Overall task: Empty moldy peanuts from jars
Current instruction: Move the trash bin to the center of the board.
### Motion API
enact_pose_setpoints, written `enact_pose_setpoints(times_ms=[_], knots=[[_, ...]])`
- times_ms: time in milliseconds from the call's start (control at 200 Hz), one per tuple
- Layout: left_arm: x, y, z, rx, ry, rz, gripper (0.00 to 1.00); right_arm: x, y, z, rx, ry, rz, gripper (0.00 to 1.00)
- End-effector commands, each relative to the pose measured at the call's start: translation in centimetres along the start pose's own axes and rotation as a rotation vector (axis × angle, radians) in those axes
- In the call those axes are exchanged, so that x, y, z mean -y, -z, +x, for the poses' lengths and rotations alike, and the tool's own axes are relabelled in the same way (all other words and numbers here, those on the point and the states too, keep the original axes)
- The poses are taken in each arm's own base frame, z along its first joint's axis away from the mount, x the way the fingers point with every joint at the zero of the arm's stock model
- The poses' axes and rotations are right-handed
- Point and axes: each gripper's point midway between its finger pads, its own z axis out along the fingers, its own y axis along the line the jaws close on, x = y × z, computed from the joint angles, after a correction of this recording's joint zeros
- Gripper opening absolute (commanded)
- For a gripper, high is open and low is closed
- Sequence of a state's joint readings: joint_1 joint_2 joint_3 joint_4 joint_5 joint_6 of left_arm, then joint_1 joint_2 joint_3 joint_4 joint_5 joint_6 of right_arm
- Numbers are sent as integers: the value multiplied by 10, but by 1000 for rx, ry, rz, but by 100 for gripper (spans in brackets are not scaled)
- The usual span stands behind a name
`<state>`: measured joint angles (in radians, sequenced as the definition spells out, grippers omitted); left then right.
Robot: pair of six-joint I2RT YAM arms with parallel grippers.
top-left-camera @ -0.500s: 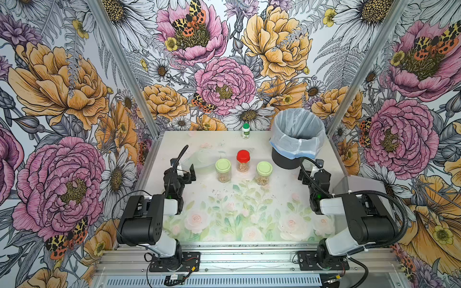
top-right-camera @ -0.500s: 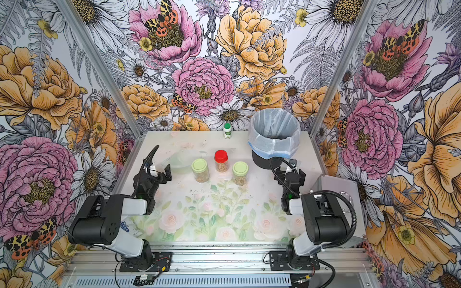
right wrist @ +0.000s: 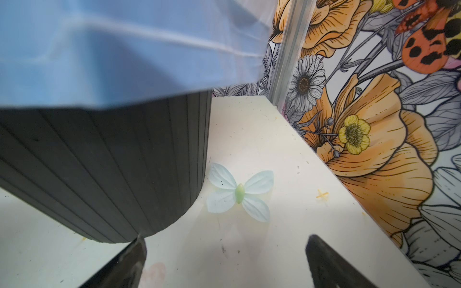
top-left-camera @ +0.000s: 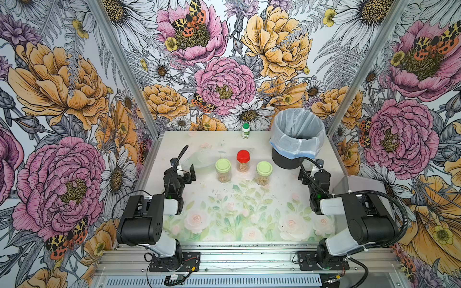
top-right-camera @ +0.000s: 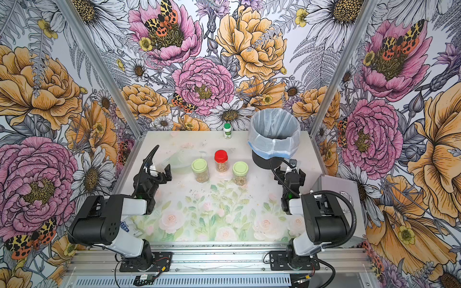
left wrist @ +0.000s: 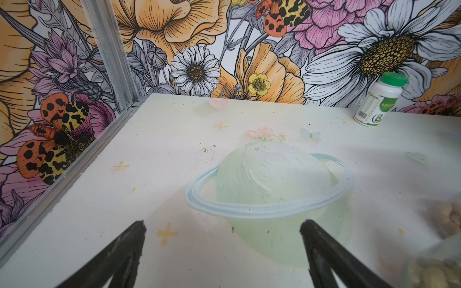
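Three jars stand closed in a row mid-table in both top views: a green-lidded jar, a narrower red-lidded jar and a second green-lidded jar. Tan moldy peanuts fill their lower parts. My left gripper is open and empty, low over the table left of the jars. In the left wrist view the blurred peanuts show at the frame edge. My right gripper is open and empty beside the bin's base.
A black bin with a pale blue liner stands at the back right. A small white bottle with a green cap sits by the back wall. A grey metal box lies by the right edge.
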<state>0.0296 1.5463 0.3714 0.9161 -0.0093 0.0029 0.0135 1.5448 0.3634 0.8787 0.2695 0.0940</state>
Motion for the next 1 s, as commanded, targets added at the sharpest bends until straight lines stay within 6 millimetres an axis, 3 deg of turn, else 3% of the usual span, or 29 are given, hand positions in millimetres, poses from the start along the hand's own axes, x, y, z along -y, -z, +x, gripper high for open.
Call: enact_pose_setpoints(times_ms=[0, 791, 996], knots=[[0, -1, -7, 17, 3, 3, 99, 2, 0, -13, 39, -24, 14, 100], [1, -4, -7, -9, -5, 2, 99, 2, 1, -15, 48, -27, 13, 100], [-7, -2, -32, -58, -17, -103, 99, 8, 18, -27, 100, -40, 16, 100]])
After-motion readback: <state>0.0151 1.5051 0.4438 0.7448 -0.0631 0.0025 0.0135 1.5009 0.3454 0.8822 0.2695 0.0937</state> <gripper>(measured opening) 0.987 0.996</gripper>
